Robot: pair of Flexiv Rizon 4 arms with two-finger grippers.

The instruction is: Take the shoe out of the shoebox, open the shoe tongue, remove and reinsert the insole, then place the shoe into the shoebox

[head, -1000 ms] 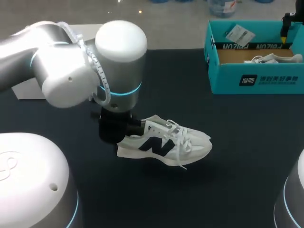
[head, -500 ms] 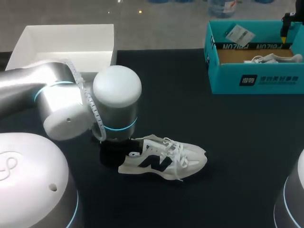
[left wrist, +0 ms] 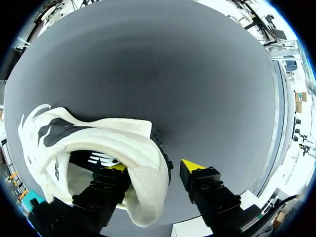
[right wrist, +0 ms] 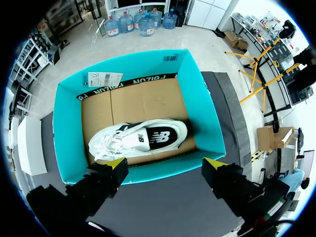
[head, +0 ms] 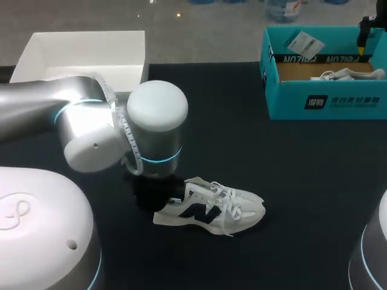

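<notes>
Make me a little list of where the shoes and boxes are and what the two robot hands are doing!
shoe on table: white, dark side mark, standing on its sole on the black table
left gripper: open, that shoe's heel between its fingers, one finger inside, the other outside with a gap
second shoe: on its sole in the teal shoebox
right gripper: open, above the shoebox, holding nothing
white box: at the table's far left edge
</notes>
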